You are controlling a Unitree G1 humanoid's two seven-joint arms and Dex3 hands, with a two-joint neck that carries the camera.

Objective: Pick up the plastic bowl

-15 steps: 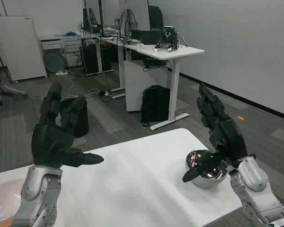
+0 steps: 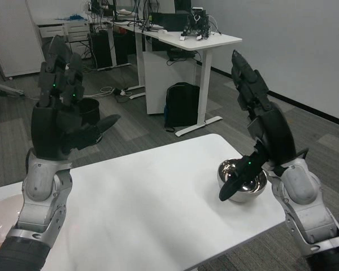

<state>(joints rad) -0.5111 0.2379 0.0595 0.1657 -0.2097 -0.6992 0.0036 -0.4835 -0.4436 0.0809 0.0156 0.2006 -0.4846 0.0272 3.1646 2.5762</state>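
Note:
A pale translucent plastic bowl [image 2: 1, 219] sits at the table's far left edge, partly cut off by the frame and by my left forearm. My left hand [image 2: 59, 113] is raised above the table's left side with its fingers spread, holding nothing. My right hand [image 2: 263, 127] is also raised and open at the right, its thumb hanging in front of a shiny metal bowl [image 2: 243, 182] that stands on the table near the right edge.
The white table [image 2: 152, 209] fills the lower frame. Beyond it stand a white desk [image 2: 183, 39] with equipment, a black backpack [image 2: 182, 106] on the floor, and a dark bin behind my left hand.
Both hands have risen and the left one has opened wider. The camera has tipped, so the whole scene sits higher and shifted.

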